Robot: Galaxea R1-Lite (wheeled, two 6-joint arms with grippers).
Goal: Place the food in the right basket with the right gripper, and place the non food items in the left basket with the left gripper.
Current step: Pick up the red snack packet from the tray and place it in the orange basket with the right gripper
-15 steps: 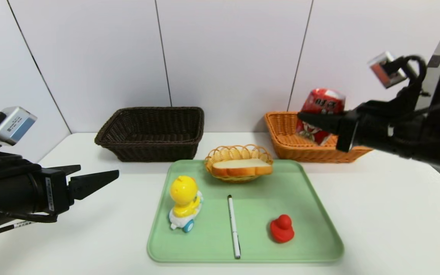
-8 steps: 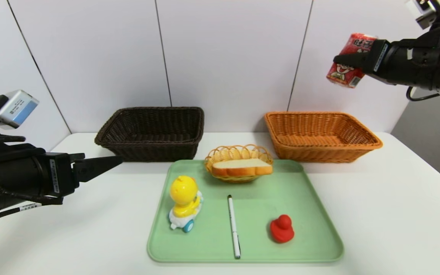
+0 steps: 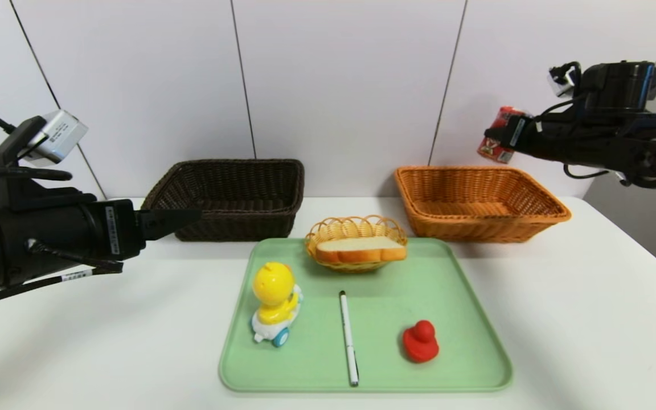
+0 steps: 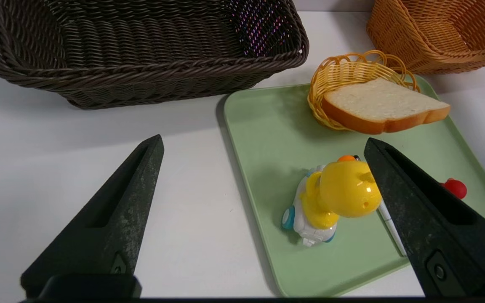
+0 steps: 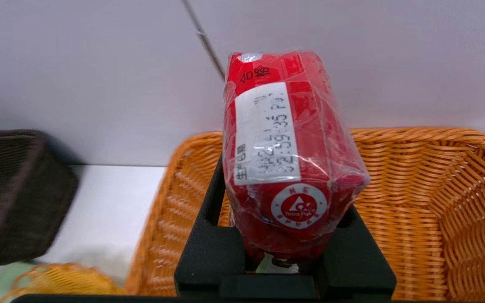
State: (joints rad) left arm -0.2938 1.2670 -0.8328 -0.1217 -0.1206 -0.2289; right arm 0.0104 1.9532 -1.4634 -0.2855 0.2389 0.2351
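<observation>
the right gripper (image 3: 493,135), fingers clamped on the red carton (image 3: 500,134), hovers above the orange-tan basket (image 3: 487,225) at upper right, apparently needing lowering and release; the left gripper (image 4: 263,143) waits spread at left.

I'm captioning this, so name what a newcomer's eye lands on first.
Probably the red drink carton, gripped in the right claw above the orange-tan basket. Next, likely the yellow chick toy at the left of the green tray.
</observation>
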